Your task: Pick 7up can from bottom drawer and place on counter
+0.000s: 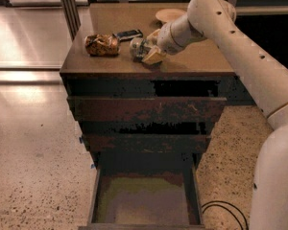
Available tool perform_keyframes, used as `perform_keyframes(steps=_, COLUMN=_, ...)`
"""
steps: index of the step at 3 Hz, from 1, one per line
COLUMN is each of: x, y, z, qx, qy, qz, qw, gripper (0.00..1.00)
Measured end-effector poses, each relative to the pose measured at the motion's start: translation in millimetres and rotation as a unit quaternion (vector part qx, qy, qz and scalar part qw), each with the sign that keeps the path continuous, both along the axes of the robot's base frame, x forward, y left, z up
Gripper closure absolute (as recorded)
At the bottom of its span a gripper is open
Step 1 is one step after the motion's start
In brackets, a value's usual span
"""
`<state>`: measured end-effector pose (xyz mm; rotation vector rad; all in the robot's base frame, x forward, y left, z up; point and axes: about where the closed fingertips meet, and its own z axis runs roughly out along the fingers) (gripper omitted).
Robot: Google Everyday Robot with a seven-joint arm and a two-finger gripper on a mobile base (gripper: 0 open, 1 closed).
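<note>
The 7up can, small and silvery with greenish marks, rests on the counter near its front middle. My gripper reaches in from the right, and its two fingers sit on either side of the can, opening. The bottom drawer is pulled out below, and its greenish-grey floor is bare.
An orange-brown snack bag lies left of the can. A flat black handset lies behind it. A pale round plate sits at the back of the counter. Two closed drawer fronts are above the open drawer. A black cable lies on the floor at the right.
</note>
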<state>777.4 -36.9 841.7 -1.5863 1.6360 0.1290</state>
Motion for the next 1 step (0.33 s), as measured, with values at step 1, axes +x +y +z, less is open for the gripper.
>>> perform_keyframes(steps=1, x=0.0, y=0.0, z=0.0, qx=0.000, qy=0.000, qz=0.000, qw=1.0000, gripper=0.00)
